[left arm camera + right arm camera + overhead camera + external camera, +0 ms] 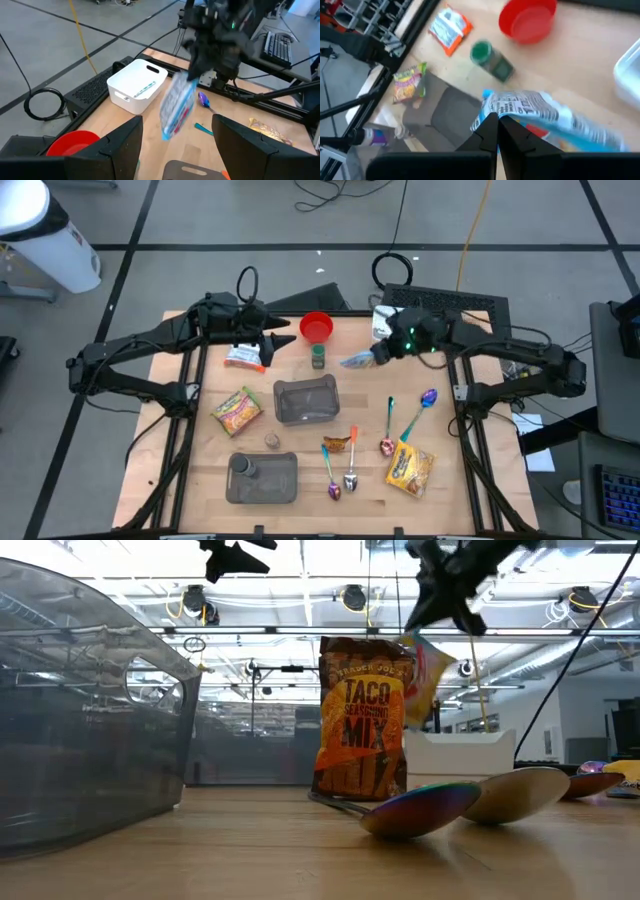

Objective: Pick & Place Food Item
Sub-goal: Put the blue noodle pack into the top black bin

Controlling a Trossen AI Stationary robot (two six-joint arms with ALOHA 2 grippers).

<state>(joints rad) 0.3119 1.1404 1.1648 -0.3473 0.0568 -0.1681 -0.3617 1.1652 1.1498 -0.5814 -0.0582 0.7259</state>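
Note:
My right gripper (378, 354) is shut on a blue-and-white food packet (540, 117), held high above the table right of the green-lidded jar (318, 357). The packet also shows in the left wrist view (177, 107) and in the low view (425, 670). My left gripper (283, 340) is open and empty, above the table's far left part, near the red bowl (316, 327). A clear plastic container (305, 400) rests on the table's middle. My right gripper pinches the packet at one end (186, 78) between its two fingers, coming from above. The packet hangs below the fingers, tilted, lifted clear of the table.
An orange-and-white packet (243, 358), a noodle packet (237, 409), a grey tray with a cup (262, 477), several spoons (352, 470), a taco seasoning packet (340, 444), a yellow snack bag (410, 468) and a white bin (137, 85) lie about the table.

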